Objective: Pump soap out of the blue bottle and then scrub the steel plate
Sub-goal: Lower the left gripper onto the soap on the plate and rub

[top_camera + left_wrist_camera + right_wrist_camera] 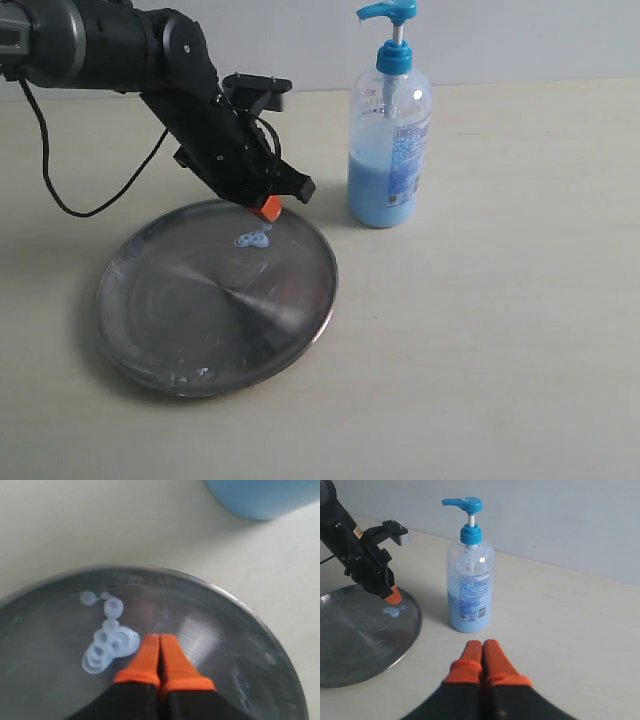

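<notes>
Soap: a small light blue blob (253, 239) of overlapping rings lies on the steel plate near its far rim, on the side towards the bottle; the left wrist view shows it (107, 645) with a few smaller drops trailing off. More soap fills roughly the lower half of the bottle.
Steel plate: (200, 310) round, shallow and scratched, flat on the table at the left of the exterior view, with faint whitish smears near its front rim.
Blue bottle: (390, 150) stands upright on the table just beyond the plate's right edge, not touching it. The pump head is raised, with its spout pointing towards the plate side.
Left jaws: pressed together and holding nothing. The orange fingertips (150, 652) point down at the plate right beside the soap blob; they hover just above the metal.
Left arm: (180, 80) black, slanting down from the upper left, with a black cable (60, 190) looping onto the table behind it.
Right jaws: pressed together and empty. The orange fingertips (472, 652) sit high over bare table, aimed at the bottle (470, 590) and clear of it.
Table: (500, 350) pale beige, against a light wall.
</notes>
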Controlling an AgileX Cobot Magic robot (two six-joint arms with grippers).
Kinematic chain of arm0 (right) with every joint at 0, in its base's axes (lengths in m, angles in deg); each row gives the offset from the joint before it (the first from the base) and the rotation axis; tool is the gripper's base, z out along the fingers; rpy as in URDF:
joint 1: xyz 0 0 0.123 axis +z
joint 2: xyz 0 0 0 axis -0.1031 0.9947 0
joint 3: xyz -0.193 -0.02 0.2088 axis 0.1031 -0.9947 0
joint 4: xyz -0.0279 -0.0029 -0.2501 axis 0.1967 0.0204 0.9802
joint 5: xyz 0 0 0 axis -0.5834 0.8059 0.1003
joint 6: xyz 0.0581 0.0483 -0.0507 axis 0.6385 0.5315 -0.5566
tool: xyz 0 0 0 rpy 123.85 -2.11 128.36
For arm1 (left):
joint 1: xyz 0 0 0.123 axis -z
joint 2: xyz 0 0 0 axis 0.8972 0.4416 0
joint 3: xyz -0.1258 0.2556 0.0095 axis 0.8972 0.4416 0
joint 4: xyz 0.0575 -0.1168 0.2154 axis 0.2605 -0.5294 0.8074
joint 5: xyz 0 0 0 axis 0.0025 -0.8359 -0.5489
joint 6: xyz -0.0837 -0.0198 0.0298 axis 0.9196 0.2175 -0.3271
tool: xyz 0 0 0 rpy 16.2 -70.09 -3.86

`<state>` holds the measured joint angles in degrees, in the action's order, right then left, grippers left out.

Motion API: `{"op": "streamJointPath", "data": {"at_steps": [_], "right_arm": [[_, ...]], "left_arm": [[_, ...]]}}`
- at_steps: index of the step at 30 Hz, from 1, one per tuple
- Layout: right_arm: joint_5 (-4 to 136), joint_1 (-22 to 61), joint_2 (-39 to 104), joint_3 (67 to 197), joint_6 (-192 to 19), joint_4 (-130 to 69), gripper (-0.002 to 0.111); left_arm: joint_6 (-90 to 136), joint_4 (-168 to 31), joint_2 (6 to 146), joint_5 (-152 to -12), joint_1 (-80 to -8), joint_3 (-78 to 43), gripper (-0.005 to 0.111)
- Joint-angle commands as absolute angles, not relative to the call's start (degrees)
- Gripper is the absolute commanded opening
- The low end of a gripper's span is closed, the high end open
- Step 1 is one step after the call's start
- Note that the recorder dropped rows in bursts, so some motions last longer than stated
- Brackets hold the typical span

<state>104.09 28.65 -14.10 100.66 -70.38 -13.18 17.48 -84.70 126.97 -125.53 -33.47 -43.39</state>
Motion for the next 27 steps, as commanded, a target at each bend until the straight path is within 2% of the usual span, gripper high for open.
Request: {"op": "streamJointPath", "data": {"at_steps": [1, 18, 27], "right_arm": [[102.84, 28.68, -14.42, 100.53, -70.42, -13.74, 0.000], [102.62, 28.68, -14.42, 100.53, -70.42, -13.83, 0.000], [102.57, 28.68, -14.42, 100.53, -70.42, -13.83, 0.000]], "left_arm": [[22.50, -79.57, 129.59, -127.78, -33.36, -46.40, 0.000], [26.00, -78.61, 137.19, -130.64, -34.07, -51.43, 0.000], [31.71, -69.65, 137.39, -131.33, -34.11, -51.65, 0.000]]}}
